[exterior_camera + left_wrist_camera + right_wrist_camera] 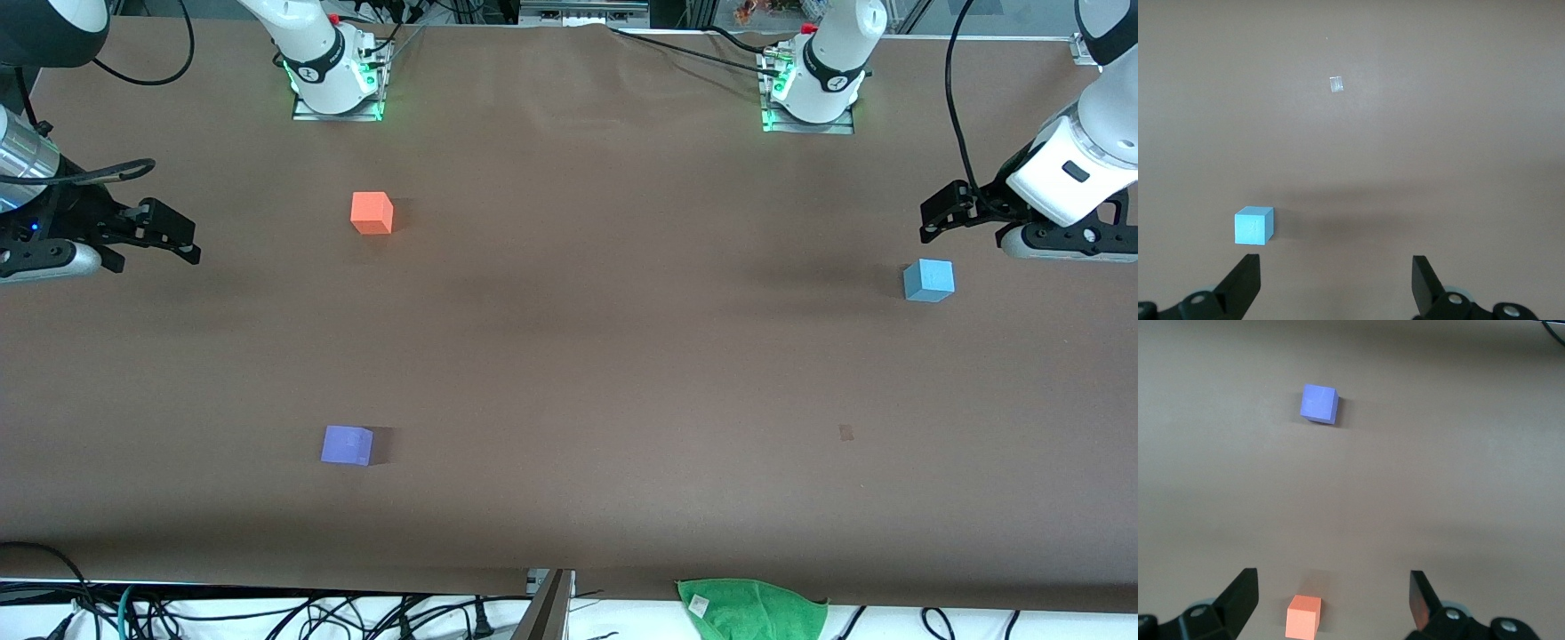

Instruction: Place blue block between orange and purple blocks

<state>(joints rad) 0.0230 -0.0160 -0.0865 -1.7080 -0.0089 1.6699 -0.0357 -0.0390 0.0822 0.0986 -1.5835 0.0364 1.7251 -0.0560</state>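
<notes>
Table [569, 356]: brown sheet, three cubes lying well apart from one another.
Blue block [929, 280]: on the table toward the left arm's end, standing alone, touched by nothing; also seen from the left wrist [1254, 226].
Orange block [372, 212]: toward the right arm's end, farther from the front camera than the purple one.
Purple block [347, 444]: same end of the table, nearer the front camera, with bare table between it and the orange block.
Left gripper [944, 213]: up over the table's edge at the left arm's end, just beside the blue block, jaws spread wide, nothing between them.
Right gripper [169, 236]: over the table's edge at the right arm's end, jaws wide, holding nothing; its wrist view takes in both the orange and purple blocks.
Green cloth [751, 609]: at the table edge nearest the front camera.
</notes>
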